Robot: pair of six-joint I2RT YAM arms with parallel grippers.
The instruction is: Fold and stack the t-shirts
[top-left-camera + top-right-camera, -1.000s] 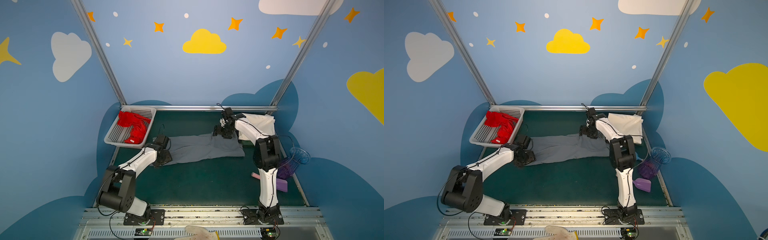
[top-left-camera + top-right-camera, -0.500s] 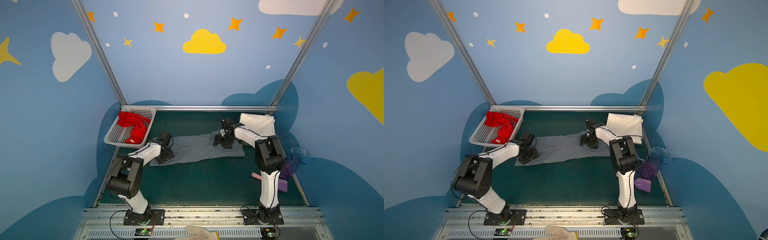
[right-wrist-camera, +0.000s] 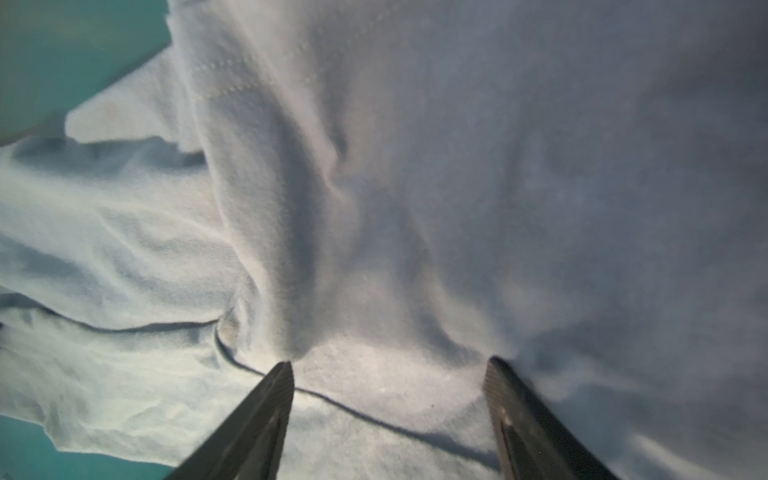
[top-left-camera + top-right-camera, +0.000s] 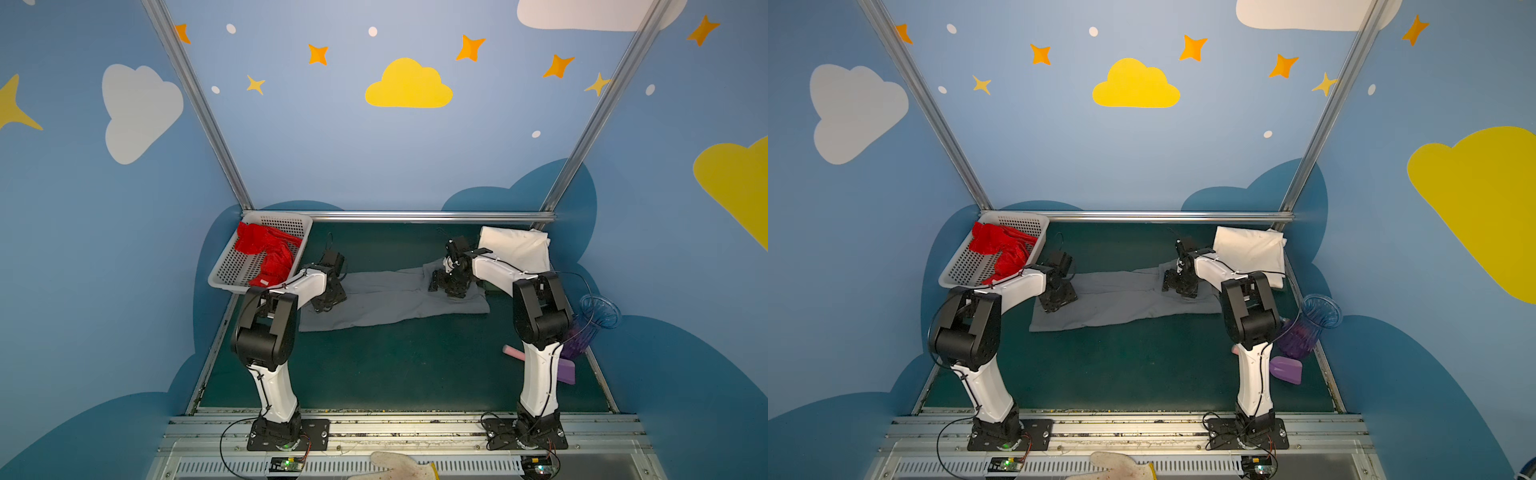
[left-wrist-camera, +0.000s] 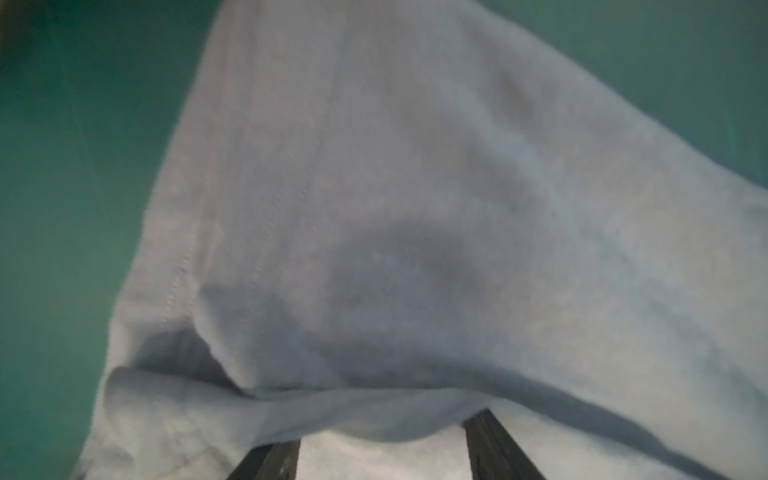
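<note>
Touching the grey t-shirt (image 4: 390, 297), left pincer (image 5: 382, 432) and right pincer (image 3: 390, 363) stand open; red t-shirt (image 4: 270, 249) white tag (image 4: 262, 282) illegible.

Both top views look from high above the near edge of the green tabletop (image 4: 374, 374), tilted down toward the far wall (image 4: 395, 166), and are wide enough to take in all of it. They share nearly the whole scene, shifted slightly sideways. The left wrist view looks along the left gripper (image 5: 384, 428) from very near the grey t-shirt (image 5: 415, 208) and is blurred. The right wrist view looks along the right gripper (image 3: 390, 363), just as near, at the same shirt's opposite end.
</note>
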